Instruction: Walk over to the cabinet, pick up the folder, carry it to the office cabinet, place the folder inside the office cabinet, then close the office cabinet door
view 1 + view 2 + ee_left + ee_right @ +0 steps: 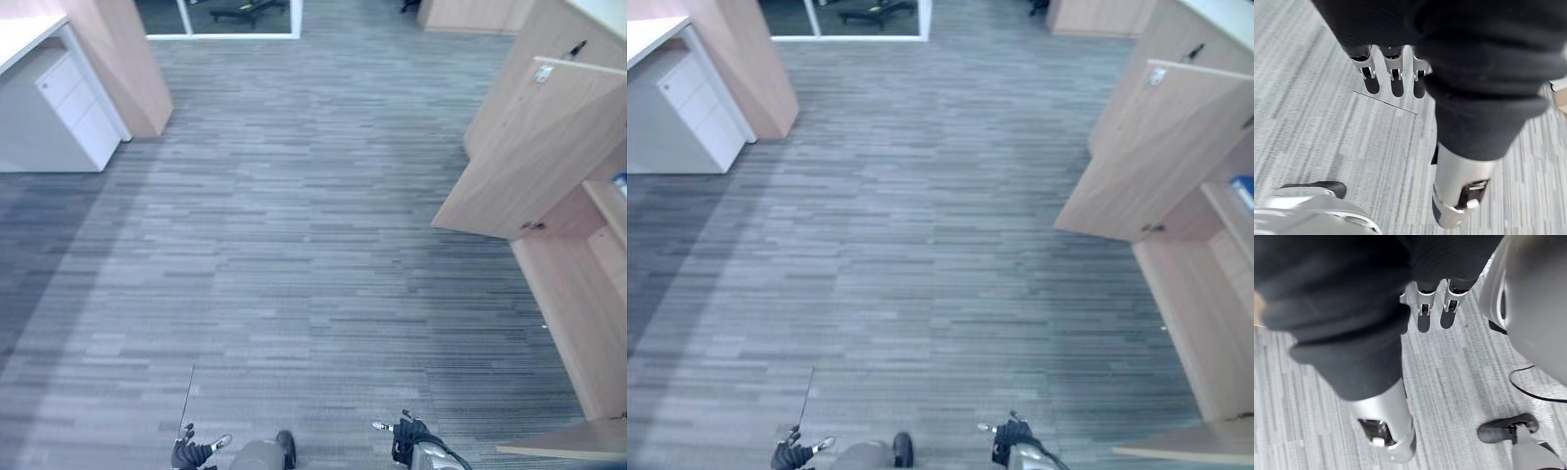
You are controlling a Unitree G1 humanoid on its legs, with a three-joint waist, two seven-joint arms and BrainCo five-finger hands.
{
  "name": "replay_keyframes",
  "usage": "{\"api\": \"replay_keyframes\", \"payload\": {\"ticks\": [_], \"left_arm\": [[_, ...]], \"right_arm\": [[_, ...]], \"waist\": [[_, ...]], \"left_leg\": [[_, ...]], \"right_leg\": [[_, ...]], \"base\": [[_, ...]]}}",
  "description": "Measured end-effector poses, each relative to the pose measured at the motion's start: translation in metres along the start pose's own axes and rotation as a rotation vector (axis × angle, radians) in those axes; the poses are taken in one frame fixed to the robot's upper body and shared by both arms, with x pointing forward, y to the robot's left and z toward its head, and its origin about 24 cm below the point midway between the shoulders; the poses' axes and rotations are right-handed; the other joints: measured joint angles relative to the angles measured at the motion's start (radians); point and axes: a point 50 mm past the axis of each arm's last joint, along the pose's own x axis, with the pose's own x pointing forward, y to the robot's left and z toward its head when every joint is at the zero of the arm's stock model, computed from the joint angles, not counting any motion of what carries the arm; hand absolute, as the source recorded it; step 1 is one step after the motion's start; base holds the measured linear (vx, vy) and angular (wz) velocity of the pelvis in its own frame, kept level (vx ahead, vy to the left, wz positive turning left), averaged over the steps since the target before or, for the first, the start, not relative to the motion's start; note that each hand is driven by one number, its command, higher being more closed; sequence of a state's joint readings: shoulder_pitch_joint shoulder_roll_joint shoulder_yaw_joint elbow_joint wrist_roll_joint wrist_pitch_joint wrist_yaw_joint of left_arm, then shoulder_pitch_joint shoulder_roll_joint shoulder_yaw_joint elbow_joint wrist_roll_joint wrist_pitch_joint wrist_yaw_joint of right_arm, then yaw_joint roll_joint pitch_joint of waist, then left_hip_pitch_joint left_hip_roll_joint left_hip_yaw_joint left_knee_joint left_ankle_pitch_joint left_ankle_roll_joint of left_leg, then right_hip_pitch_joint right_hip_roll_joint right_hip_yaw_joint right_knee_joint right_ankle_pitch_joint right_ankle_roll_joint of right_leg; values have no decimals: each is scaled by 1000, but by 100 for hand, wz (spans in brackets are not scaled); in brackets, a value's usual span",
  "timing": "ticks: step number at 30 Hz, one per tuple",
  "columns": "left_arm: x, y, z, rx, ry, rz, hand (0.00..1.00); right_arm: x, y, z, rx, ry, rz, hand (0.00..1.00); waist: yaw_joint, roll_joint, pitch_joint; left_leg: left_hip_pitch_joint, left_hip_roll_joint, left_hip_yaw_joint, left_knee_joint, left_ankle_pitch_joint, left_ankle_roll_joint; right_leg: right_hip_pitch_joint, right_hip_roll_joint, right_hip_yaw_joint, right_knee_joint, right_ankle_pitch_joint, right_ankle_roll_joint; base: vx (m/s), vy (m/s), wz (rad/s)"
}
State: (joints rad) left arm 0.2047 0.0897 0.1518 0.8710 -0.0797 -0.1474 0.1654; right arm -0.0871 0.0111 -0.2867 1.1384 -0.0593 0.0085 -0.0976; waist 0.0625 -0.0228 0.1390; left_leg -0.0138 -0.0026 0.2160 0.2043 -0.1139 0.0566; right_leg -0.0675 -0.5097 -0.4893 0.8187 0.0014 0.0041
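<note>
Rightward, a light wooden cabinet [576, 308] stands with its door [544, 147] open, a blue item [1242, 188] on its shelf; the left robot hand [1395, 73] and right robot hand [1425, 308] hang slack, empty.

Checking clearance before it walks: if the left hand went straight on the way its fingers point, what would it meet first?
The grey carpet: the left hand hangs fingers-down, with nothing between, as far as the wrist view shows.
</note>
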Motion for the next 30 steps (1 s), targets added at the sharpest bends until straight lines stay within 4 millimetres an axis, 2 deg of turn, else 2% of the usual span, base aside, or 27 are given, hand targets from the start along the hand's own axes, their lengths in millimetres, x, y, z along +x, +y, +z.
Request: {"api": "replay_keyframes", "payload": {"ticks": [1,3,4,6,8,10,11,12,13,14,16,17,18,19,20,21,23,25,27,29,30], "left_arm": [[0,-1,1,4,-1,-5,0],[1,-4,3,13,-9,-17,0],[2,-6,4,13,-12,-22,0],[2,-8,5,16,-15,-29,0],[2,-8,6,14,-15,-28,0],[2,-5,5,0,-10,-13,0],[2,-2,4,-9,-5,0,0],[2,-2,0,-15,14,6,0],[0,-7,-8,-39,52,7,0],[0,-7,-9,-49,58,12,0],[3,-6,-8,-49,73,21,0],[4,-5,-7,-58,77,31,0],[4,-4,-7,-73,77,37,0],[6,-2,-4,-113,75,51,0],[5,-2,-5,-174,82,72,0],[5,-2,-5,-200,85,82,0],[5,0,-5,-286,88,121,0],[6,0,0,-300,67,130,0],[7,0,7,-291,36,121,0],[8,0,12,-260,12,113,0],[8,0,13,-250,6,109,0]], "right_arm": [[0,2,3,-13,-17,7,0],[0,6,12,-36,-57,20,0],[0,7,16,-33,-73,24,0],[0,9,20,-18,-82,28,0],[0,12,21,13,-84,33,0],[-1,15,22,41,-89,42,0],[-2,17,21,57,-88,45,0],[-2,15,19,55,-82,42,0],[-1,13,21,50,-89,38,0],[-1,13,22,50,-93,38,0],[-1,10,20,54,-88,32,0],[-1,9,18,71,-82,30,0],[-1,9,18,82,-80,30,0],[-1,7,17,84,-74,25,0],[-1,6,14,80,-64,22,0],[-1,6,13,79,-59,22,0],[-1,11,7,39,-37,39,0],[-1,15,6,13,-30,53,0],[0,18,11,1,-35,58,0],[1,18,19,-3,-52,56,0],[1,16,20,-5,-55,49,0]], "waist": [[-2,0,0],[-4,2,0],[-6,3,2],[-5,8,8],[-2,9,20],[0,-6,30],[0,-18,34],[0,-18,37],[-5,22,31],[-7,25,33],[-16,30,32],[-16,32,29],[-15,30,28],[-16,21,23],[-16,21,19],[-17,23,18],[-10,22,19],[0,18,21],[16,13,25],[24,11,45],[30,3,53]], "left_leg": [[51,6,2,-24,0,0],[97,14,8,-45,-1,-1],[117,18,14,-61,-2,-3],[142,34,27,-86,-7,-12],[174,54,50,-113,-26,-41],[213,61,71,-129,-59,-86],[231,55,77,-129,-79,-108],[249,66,77,-125,-103,-116],[251,117,84,-128,-133,-135],[250,132,77,-131,-145,-139],[252,193,41,-123,-182,-149],[252,236,22,-98,-199,-120],[245,253,8,-68,-200,-116],[203,283,-14,38,-195,-124],[139,312,-36,197,-180,-139],[102,325,-55,291,-165,-148],[-31,357,-85,681,-150,-165],[-116,351,-67,818,-153,-166],[-201,333,-25,813,-173,-155],[-249,312,4,683,-193,-141],[-255,284,-6,539,-190,-145]], "right_leg": [[-22,3,-58,55,-56,8],[-58,20,-142,37,-115,23],[-85,37,-189,-23,-137,25],[-116,82,-250,-173,-139,27],[-136,129,-299,-344,-102,14],[-155,159,-302,-505,1,9],[-153,163,-294,-541,48,-10],[-155,181,-278,-520,67,-82],[-175,231,-277,-490,12,-97],[-186,247,-276,-472,-11,-104],[-200,314,-283,-415,-101,-116],[-193,361,-289,-403,-145,-121],[-190,380,-290,-401,-163,-125],[-183,408,-290,-407,-188,-132],[-154,440,-288,-437,-196,-135],[-135,457,-286,-457,-199,-136],[-40,522,-255,-543,-199,-132],[18,554,-219,-591,-198,-131],[42,562,-166,-617,-197,-127],[84,561,-118,-646,-180,-118],[113,556,-84,-665,-176,-111]], "base": [[254,115,-28],[233,36,-23],[191,-40,-13],[195,-117,-4],[187,-173,-4],[195,-236,-15],[213,-271,-23],[281,-321,-48],[242,-265,-50],[262,-258,-54],[305,-295,-27],[348,-325,-15],[377,-345,-15],[361,-353,-14],[347,-350,-14],[299,-315,-23],[271,-232,-29],[320,-155,-47],[260,-57,-75],[170,5,-81],[162,34,-77]]}}
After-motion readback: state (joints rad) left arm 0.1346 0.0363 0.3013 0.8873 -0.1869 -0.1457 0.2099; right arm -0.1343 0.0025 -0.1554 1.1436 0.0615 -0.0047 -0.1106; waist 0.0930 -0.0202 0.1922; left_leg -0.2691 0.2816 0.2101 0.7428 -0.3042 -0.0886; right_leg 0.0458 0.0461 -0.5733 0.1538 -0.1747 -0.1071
